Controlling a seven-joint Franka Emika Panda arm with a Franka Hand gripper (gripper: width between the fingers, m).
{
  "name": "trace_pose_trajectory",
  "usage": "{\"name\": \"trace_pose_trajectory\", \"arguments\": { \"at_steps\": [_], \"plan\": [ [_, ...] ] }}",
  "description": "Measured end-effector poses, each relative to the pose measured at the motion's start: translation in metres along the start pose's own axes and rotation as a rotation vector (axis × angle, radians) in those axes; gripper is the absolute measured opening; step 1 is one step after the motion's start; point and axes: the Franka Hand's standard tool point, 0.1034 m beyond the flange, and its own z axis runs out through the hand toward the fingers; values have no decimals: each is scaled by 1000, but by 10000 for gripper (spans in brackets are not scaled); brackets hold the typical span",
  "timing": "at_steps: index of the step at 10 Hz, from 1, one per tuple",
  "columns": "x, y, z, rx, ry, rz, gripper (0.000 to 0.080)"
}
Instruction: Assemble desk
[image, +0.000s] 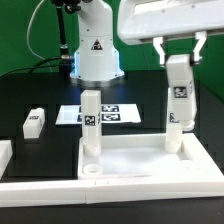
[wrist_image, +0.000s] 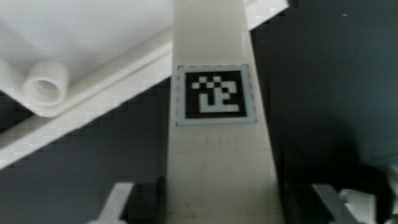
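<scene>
The white tray-like tabletop (image: 150, 165) lies at the front of the black table. One tagged white leg (image: 90, 122) stands upright in its far corner on the exterior view's left. A second leg (image: 178, 105) stands upright with its lower end at the far corner on the exterior view's right, and my gripper (image: 180, 60) holds a third leg in the air in front of it. In the wrist view this leg (wrist_image: 217, 140) runs between my fingers (wrist_image: 121, 200), its tag facing the camera. Its end is not seated in a socket.
A loose tagged leg (image: 35, 121) lies on the table at the exterior view's left. The marker board (image: 115, 113) lies behind the tabletop, in front of the robot base (image: 97, 55). A white rail (image: 5, 155) shows at the left edge.
</scene>
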Motion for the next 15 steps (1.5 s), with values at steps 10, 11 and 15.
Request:
{"name": "trace_pose_trajectory", "arguments": {
  "at_steps": [10,11,15],
  "plan": [
    [-6,3,36,93,129,-389,288],
    [-6,4,37,91,129,-394,288],
    [-9,2,50,85,149,-415,288]
  ]
}}
